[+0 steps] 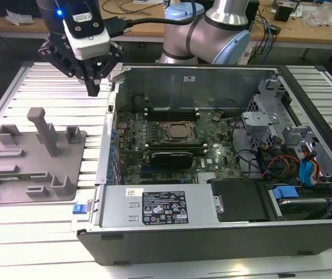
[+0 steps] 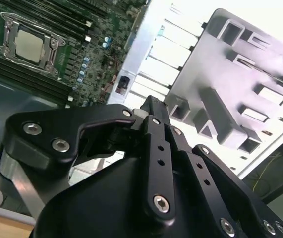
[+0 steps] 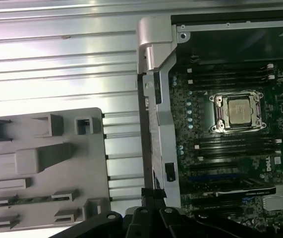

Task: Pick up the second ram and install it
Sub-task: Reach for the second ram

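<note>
Between the open computer case (image 1: 212, 247) and the gray holder tray (image 1: 32, 187), my gripper (image 1: 94, 88) hung pinched together on nothing, and the second ram (image 3: 32, 200), seemingly edge-up in that tray, looked light, stiff and fragile, best pinched mid-length across its faces.

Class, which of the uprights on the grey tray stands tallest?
The T-topped post near the middle of the tray. The blocks around it are all far lower.

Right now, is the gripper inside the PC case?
No: in the exterior view the gripper hangs over the slatted table, just outside the case.
</note>
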Robot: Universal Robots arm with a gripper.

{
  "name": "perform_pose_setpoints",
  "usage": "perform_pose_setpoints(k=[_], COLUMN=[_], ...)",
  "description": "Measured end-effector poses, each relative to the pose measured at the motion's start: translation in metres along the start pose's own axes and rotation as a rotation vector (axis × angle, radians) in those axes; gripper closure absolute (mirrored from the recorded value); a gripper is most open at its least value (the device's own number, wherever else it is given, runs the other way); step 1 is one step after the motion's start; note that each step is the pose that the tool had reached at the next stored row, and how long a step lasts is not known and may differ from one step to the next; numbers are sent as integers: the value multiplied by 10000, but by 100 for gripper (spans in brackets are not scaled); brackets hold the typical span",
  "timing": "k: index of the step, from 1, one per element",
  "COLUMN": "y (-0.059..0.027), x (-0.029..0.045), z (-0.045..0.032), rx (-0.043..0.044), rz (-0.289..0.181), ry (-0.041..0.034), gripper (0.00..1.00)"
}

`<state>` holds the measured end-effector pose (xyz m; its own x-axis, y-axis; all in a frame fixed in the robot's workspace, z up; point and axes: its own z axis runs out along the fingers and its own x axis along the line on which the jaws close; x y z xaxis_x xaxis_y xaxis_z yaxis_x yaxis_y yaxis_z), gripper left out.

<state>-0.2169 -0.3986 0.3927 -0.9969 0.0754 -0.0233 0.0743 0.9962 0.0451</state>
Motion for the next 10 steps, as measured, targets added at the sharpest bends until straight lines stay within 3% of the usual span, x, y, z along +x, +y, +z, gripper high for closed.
perform_pose_setpoints(k=[3, 10], y=[-12, -28], x=[159, 370], z=[-4, -9], rx=[-1, 1], rz=[0, 0], ry=[0, 1], gripper=[92, 92])
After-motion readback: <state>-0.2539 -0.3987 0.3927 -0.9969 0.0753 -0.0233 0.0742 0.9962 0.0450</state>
